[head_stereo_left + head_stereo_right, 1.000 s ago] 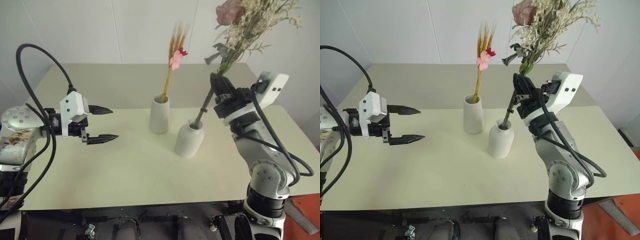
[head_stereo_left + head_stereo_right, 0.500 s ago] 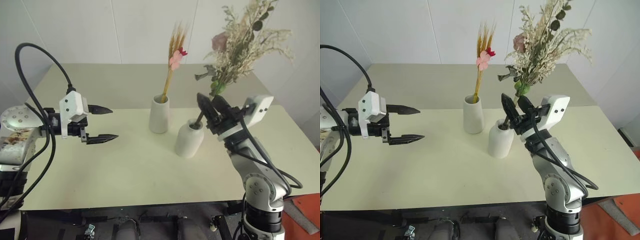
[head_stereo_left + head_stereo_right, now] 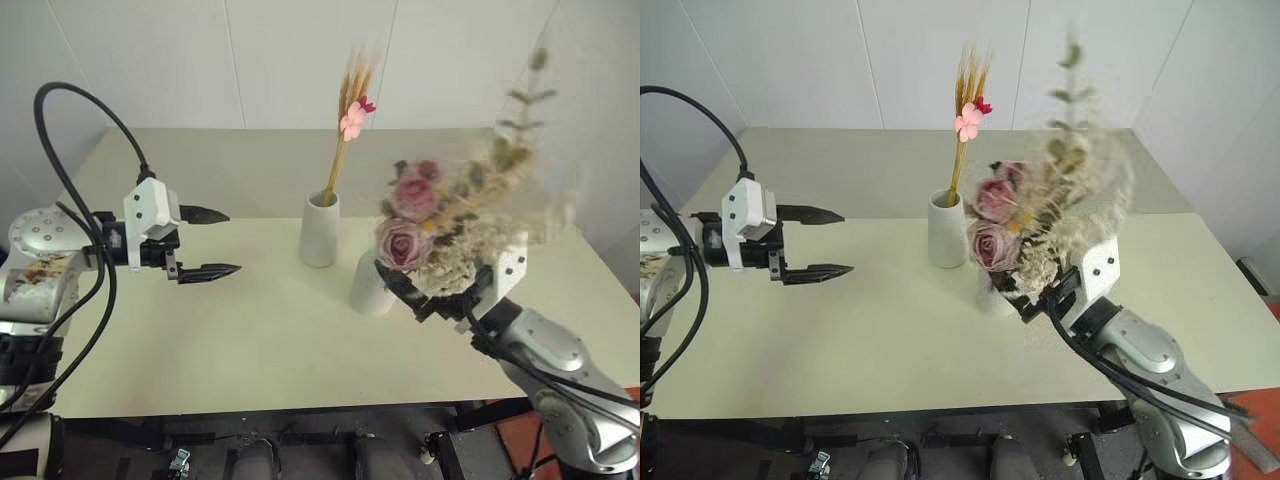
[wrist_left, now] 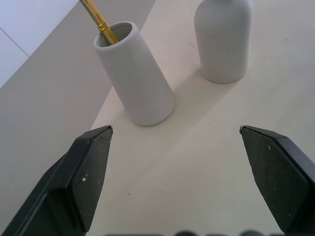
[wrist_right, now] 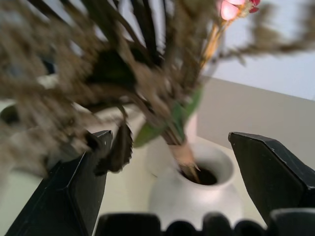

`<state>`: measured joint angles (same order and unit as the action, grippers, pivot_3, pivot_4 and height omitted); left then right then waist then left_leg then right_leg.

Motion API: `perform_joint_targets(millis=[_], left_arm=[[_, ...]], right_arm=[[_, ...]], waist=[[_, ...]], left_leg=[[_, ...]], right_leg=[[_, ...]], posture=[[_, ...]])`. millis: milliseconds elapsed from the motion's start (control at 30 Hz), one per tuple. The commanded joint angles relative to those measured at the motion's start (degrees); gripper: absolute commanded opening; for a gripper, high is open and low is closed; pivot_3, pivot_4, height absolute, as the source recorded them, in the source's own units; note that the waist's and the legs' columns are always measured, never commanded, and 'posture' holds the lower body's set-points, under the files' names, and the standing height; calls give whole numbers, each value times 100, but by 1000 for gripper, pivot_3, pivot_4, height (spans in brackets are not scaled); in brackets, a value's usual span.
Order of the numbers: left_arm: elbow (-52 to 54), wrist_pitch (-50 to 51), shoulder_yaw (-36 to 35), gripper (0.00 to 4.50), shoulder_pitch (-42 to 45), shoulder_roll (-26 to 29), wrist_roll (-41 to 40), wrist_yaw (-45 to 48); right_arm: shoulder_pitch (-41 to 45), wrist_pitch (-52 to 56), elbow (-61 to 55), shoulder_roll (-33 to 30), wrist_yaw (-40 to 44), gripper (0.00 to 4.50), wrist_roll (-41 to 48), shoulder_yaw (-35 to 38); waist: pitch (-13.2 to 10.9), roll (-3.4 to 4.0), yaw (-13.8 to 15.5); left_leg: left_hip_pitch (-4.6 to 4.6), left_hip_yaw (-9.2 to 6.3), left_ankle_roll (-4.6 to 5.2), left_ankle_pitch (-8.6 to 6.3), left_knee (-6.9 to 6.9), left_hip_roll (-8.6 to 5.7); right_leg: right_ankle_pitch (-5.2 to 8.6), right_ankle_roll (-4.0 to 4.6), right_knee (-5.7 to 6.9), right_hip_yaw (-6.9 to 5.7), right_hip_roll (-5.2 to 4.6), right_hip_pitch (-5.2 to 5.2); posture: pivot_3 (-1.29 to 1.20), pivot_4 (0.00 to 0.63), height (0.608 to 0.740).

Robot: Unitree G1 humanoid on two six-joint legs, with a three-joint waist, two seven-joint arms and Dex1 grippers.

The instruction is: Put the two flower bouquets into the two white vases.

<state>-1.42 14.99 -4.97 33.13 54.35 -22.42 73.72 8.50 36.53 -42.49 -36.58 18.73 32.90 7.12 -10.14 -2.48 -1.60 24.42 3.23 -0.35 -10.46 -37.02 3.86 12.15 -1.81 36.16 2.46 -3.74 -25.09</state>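
The slim wheat-like spray (image 3: 348, 112) with its pink blossom stands upright in the taller white vase (image 3: 320, 232). Beside it, the bushy rose bouquet (image 3: 410, 215) has its stem in the mouth of the shorter round vase (image 5: 194, 189). That bunch leans heavily toward the table's right side and hides much of the round vase (image 3: 362, 288). My right gripper (image 3: 432, 290) is open, low beside the round vase and under the blooms, with the bouquet's stem loose between its fingers (image 5: 81, 191). My left gripper (image 3: 232, 241) hovers open over the table's left side, well apart from both vases, pointing toward them.
The pale table (image 3: 250, 330) spreads wide around the two vases, and its front edge is near me. A white wall stands behind the far edge. A black cable (image 3: 70, 130) loops above my left arm.
My right gripper opened, let go of the rose bouquet's stem and dropped down and back toward me. The bunch sank into the round vase and tipped rightward. The left arm has not moved.
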Motion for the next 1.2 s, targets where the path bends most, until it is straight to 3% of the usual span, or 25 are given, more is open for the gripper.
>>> perform_joint_targets(millis=[33, 167, 333, 467, 667, 867, 967, 1133, 1200], left_arm=[[-4, -99, -35, 4500, 90, 3, 6, 22], [12, -77, -34, 4500, 45, -15, 8, 5], [75, -42, -77, 4500, -48, 3, -7, -26], [93, -31, -89, 4500, -90, 16, -16, -33], [99, -14, -70, 4500, -64, 6, -23, -32], [74, -23, -32, 4500, -25, -6, 6, -34], [61, -34, -31, 4500, -19, 14, 19, -18], [-11, -99, -99, 4500, -34, 122, 25, 77], [-20, -118, -118, 4500, -48, 153, 26, 96]], right_arm=[[155, 256, -160, -315, 147, 4409, 173, 502], [31, 682, -210, -1137, 692, 4409, 353, 829], [-139, 1260, -189, -1514, 638, 4409, 500, 1144], [287, 1991, 147, -1299, 8, 4409, 642, 1403], [1170, 2143, 437, -961, -446, 4409, 804, 1866], [747, 2089, 688, -1427, -335, 4409, 237, 2150], [238, 1771, 847, -1810, 61, 4409, -113, 2422], [-1145, 713, 1153, -2086, 2360, 4409, -11, 4137], [-1479, 425, 1271, -2117, 2923, 4409, -26, 4537]], waist=[[1, -1, 19], [1, -1, 65], [3, -6, 88], [5, -8, 73], [5, -8, 77], [5, -9, 131], [5, -8, 139], [6, -8, 147], [7, -9, 146]], left_leg=[[0, -1, 0, 0, 1, 1], [-1, -1, 0, 0, 0, 1], [-2, -2, 0, 0, 0, 2], [-3, -1, 0, 0, -2, 2], [-2, -2, 0, 0, -1, 2], [2, -2, 0, 0, -1, 2], [3, 0, 0, 0, -2, -1], [0, -3, 0, 0, -1, 1], [-3, -2, 0, 0, -3, 1]], right_leg=[[1, 1, 0, 0, 1, 0], [1, 0, 0, 1, 3, 2], [2, 0, -2, 1, 2, 4], [1, -1, -2, 2, 2, 4], [1, 0, -2, 3, 4, 3], [-2, 4, -5, 1, 2, 3], [-2, 4, -6, 2, 0, 3], [3, -4, -7, 1, 3, 5], [5, -9, -8, 1, 3, 10]], posture=[[0, 150, 740], [0, 150, 740], [0, 150, 740], [0, 150, 740], [0, 150, 740], [0, 150, 740], [0, 150, 740], [0, 150, 740], [0, 150, 740]])
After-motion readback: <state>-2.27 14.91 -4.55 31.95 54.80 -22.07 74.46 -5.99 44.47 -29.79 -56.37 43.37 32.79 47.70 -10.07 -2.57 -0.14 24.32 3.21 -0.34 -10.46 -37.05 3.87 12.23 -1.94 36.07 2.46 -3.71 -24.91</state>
